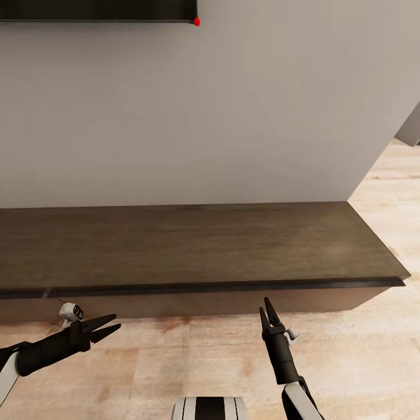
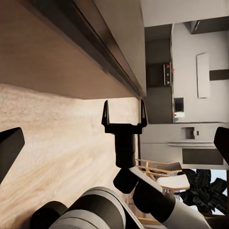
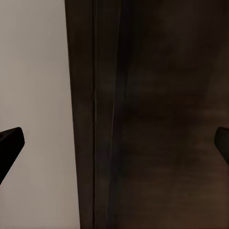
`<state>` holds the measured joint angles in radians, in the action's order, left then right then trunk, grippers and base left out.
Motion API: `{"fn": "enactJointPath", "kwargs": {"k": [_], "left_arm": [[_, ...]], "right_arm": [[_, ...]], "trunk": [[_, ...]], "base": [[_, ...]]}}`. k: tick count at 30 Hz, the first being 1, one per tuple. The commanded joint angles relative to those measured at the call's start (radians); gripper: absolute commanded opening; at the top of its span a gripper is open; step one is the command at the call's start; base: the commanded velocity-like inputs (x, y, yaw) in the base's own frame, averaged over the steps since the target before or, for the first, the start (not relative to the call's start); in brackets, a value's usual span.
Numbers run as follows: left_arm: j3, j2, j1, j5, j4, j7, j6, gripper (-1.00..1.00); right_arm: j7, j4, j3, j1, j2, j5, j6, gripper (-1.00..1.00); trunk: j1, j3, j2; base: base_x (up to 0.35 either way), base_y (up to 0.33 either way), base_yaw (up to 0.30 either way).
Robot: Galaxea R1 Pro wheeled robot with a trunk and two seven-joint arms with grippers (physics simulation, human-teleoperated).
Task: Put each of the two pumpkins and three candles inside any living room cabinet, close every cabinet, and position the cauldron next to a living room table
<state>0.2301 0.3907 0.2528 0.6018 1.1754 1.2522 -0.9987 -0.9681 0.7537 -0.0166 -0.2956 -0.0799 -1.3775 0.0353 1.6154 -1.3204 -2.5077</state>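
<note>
The cabinet (image 1: 192, 245) is a long low dark-brown unit against the pale wall, its top bare and its front (image 1: 204, 302) flush under the overhanging edge. My left gripper (image 1: 111, 325) hovers open over the floor at the cabinet's left front, pointing right. My right gripper (image 1: 265, 307) is open and points at the cabinet front from just short of it. The left wrist view catches that right gripper (image 2: 124, 106) with its fingers spread below the cabinet's edge (image 2: 95, 43). Dark cabinet wood (image 3: 162, 119) fills much of the right wrist view. The pumpkins, candles and cauldron are out of view.
A dark screen with a red light (image 1: 196, 21) hangs on the wall above. Light wood floor (image 1: 175, 361) lies in front of the cabinet and continues past its right end (image 1: 396, 192). A kitchen wall (image 2: 191, 86), wooden chairs (image 2: 157, 171) and a plant (image 2: 205, 188) lie far beyond.
</note>
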Motion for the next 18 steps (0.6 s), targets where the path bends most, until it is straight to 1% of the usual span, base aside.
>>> {"fn": "enactJointPath", "kwargs": {"k": [1,6,12,18], "left_arm": [[0.0,0.0,0.0,0.003,0.0,0.001,-0.007,1.0],[0.0,-0.001,0.0,0.003,0.0,0.001,-0.007,1.0],[0.001,-0.002,0.0,0.003,0.001,0.002,-0.008,1.0],[-0.001,-0.003,0.0,0.003,0.003,0.002,-0.008,1.0]], "right_arm": [[-0.002,-0.001,-0.002,0.0,0.0,-0.004,0.003,1.0],[-0.002,-0.001,-0.002,0.0,0.0,-0.005,0.003,1.0],[-0.001,-0.002,-0.002,0.0,0.0,-0.005,0.003,1.0],[0.0,-0.002,-0.002,0.0,0.0,-0.005,0.002,1.0]], "trunk": [[0.0,-0.001,0.0],[0.0,-0.001,0.0],[0.0,-0.001,0.0],[0.0,-0.001,0.0]], "base": [[0.016,0.0,0.0],[0.016,0.0,0.0],[0.135,0.0,0.0],[0.027,0.0,0.0]]}}
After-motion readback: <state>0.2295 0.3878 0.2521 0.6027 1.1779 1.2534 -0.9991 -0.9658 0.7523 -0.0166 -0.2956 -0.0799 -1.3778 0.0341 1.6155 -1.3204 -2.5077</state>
